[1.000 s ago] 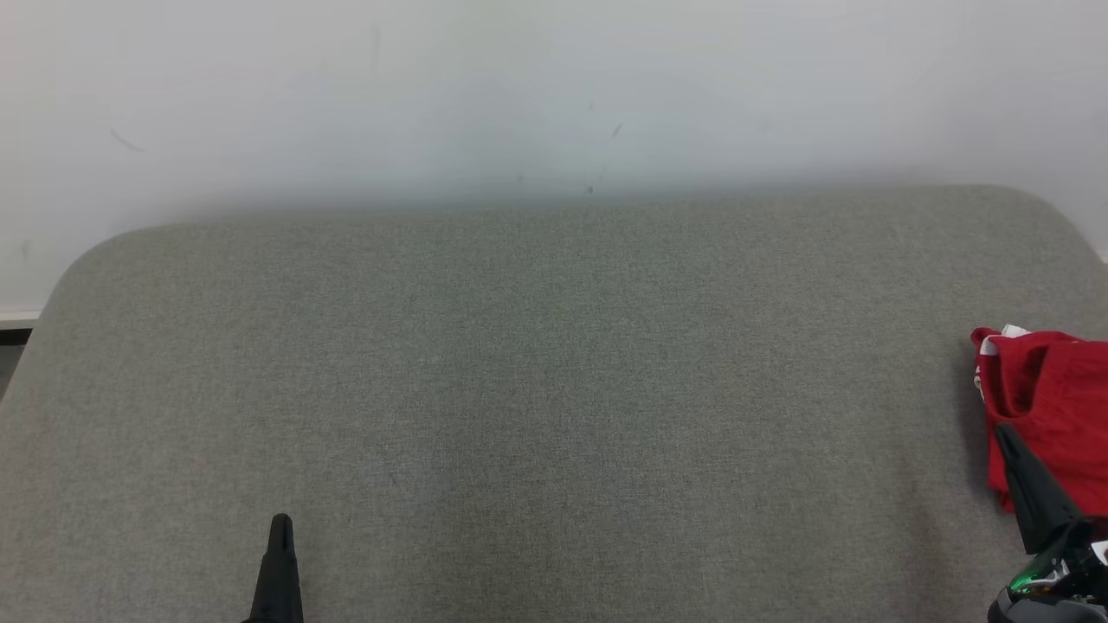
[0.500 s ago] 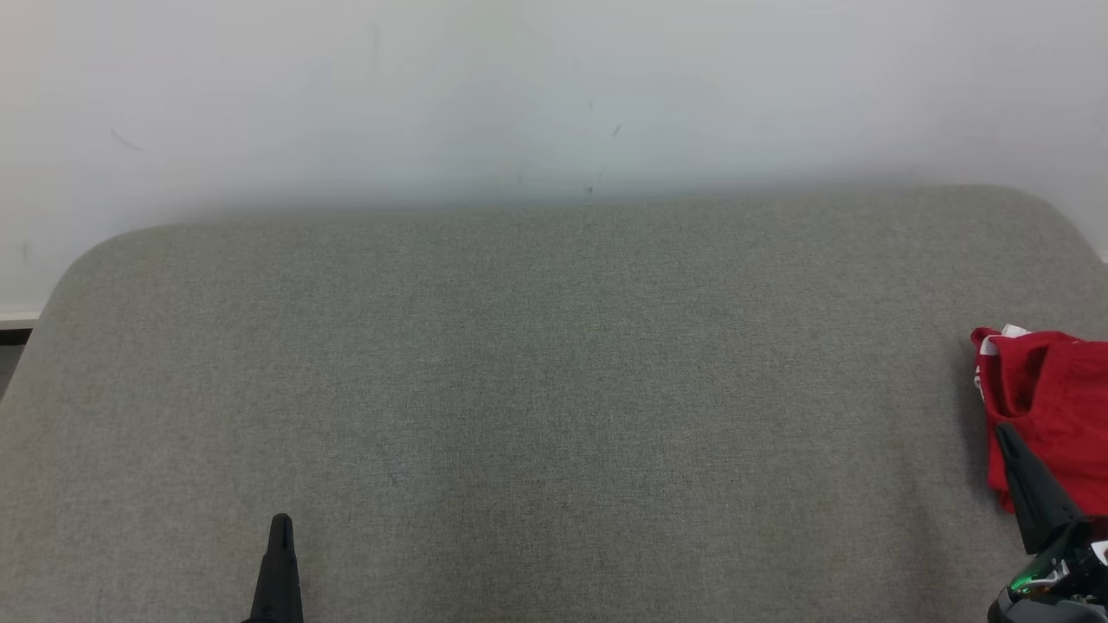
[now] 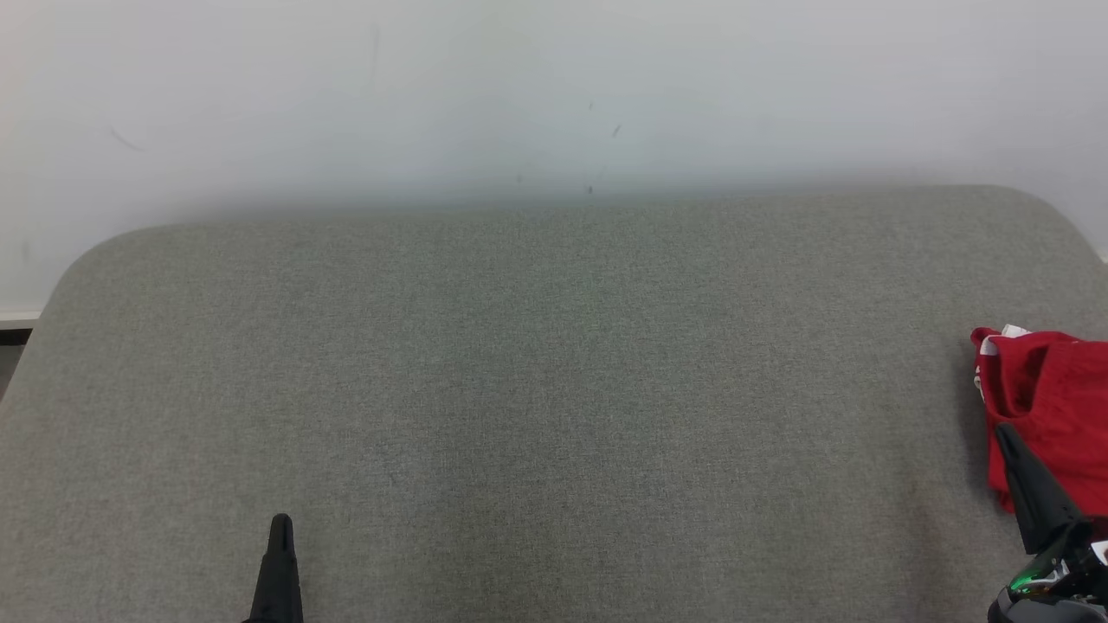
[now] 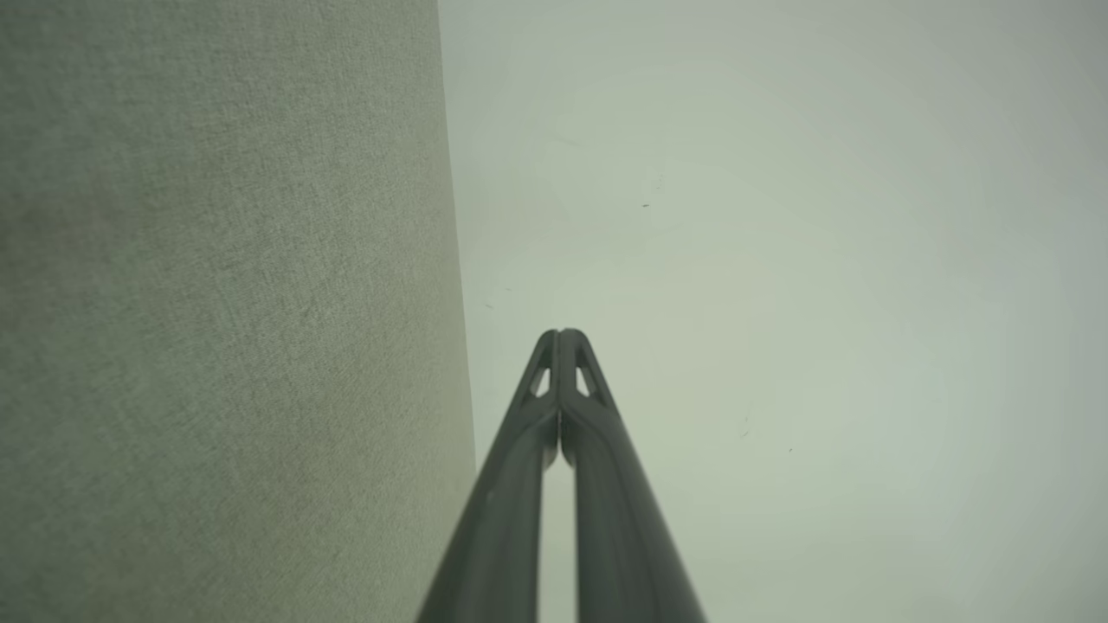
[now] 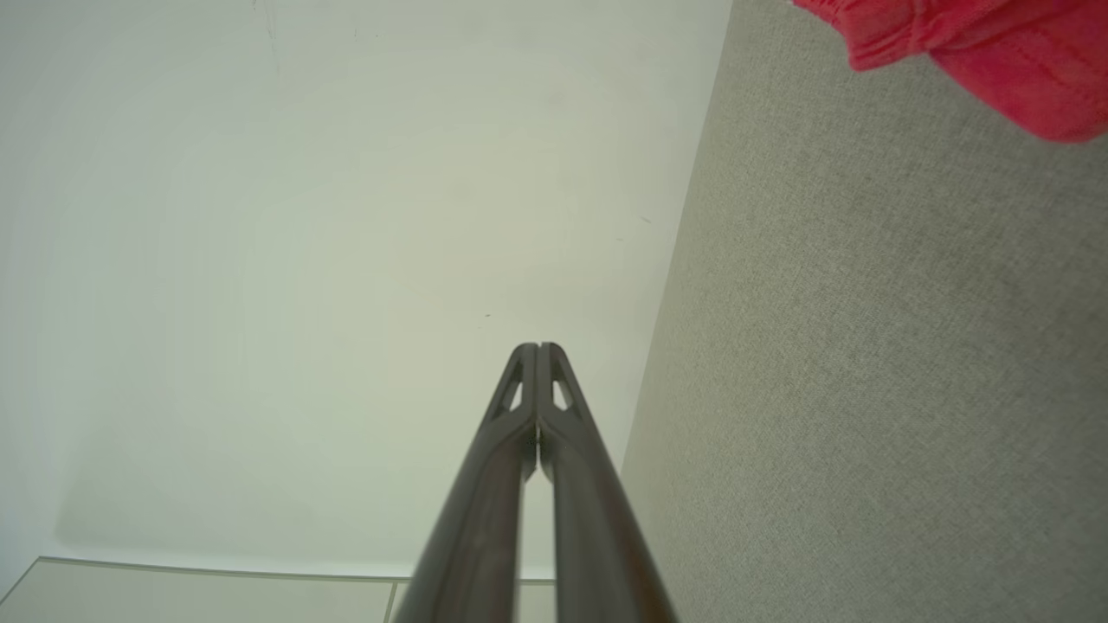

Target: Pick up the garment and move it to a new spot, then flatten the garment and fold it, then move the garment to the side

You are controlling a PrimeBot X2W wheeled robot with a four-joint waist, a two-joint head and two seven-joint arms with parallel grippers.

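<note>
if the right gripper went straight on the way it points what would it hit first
Probably the wall: the shut right gripper aims at it, running alongside the grey surface, with the garment off to one side. Depth is unclear.

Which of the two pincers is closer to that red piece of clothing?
Right. The right pincer is right beside the near edge of the red garment; the left pincer is far off across the grey surface.
</note>
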